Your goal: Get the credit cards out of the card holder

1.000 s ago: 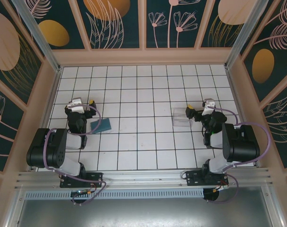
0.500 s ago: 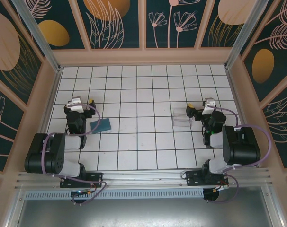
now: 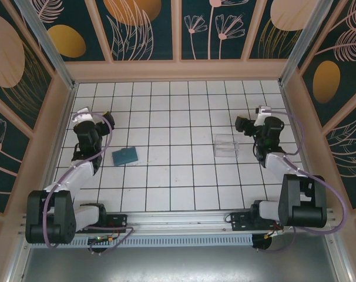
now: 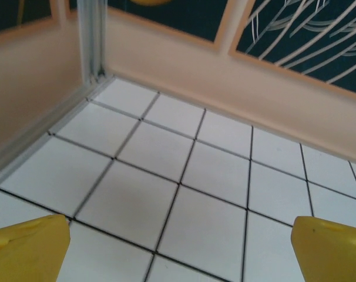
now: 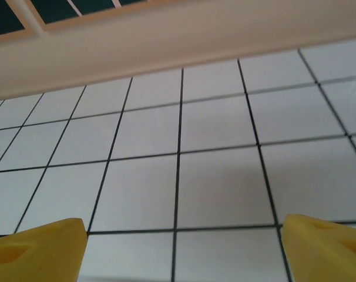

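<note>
Teal card holder (image 3: 125, 156) lies flat on the worktop (image 3: 178, 176), left of centre. Judged light, thin and slick, with the cards presumably inside: pin one panel, lift the free edge. Farther back, left claw (image 4: 179, 226) and right claw (image 5: 182, 220) stand spread, empty.

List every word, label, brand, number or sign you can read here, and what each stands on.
No readable text anywhere.
The card holder and the clear box show no lettering at this size; the wall panels carry only plant patterns.
</note>
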Motion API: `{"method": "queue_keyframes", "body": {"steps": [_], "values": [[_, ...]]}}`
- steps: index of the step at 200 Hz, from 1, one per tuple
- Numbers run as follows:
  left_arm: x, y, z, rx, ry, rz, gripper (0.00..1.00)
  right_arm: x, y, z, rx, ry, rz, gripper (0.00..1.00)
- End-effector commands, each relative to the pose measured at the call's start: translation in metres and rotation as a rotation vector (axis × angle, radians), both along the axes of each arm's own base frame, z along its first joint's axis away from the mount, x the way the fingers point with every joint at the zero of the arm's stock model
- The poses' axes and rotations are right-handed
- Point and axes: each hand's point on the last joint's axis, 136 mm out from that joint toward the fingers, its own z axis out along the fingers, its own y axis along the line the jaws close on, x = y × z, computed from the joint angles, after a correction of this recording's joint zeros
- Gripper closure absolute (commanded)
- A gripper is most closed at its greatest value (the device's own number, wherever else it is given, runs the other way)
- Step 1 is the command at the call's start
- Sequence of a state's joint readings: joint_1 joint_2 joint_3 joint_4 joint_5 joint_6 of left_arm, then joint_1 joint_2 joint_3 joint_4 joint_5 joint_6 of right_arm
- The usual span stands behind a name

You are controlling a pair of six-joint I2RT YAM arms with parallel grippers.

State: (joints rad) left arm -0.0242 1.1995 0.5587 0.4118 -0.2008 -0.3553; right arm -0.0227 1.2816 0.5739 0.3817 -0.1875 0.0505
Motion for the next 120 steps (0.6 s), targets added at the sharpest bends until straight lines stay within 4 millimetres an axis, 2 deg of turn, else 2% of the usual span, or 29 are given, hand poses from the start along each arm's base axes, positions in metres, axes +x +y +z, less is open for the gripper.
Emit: {"method": "queue_keyframes", "body": {"steps": [1,31,61,92,120], "values": [[-0.009,-0.014,-0.026,-0.124,0.193,-0.036,0.04,-0.022,0.006,-0.023,0.047,0.210,-0.029,0.21],[-0.019,-0.023,-0.023,-0.171,0.295,-0.071,0.04,-0.035,0.016,-0.030,0.110,0.334,-0.013,0.39],[-0.026,-0.038,-0.012,-0.193,0.364,-0.153,0.03,-0.047,0.009,-0.047,0.097,0.462,-0.063,0.44],[-0.030,-0.062,-0.009,-0.225,0.430,-0.293,0.02,-0.052,0.019,-0.056,0.096,0.524,-0.020,0.52],[-0.034,-0.050,-0.017,-0.143,0.449,-0.260,0.01,-0.049,0.022,-0.061,0.090,0.549,-0.009,0.57]]}}
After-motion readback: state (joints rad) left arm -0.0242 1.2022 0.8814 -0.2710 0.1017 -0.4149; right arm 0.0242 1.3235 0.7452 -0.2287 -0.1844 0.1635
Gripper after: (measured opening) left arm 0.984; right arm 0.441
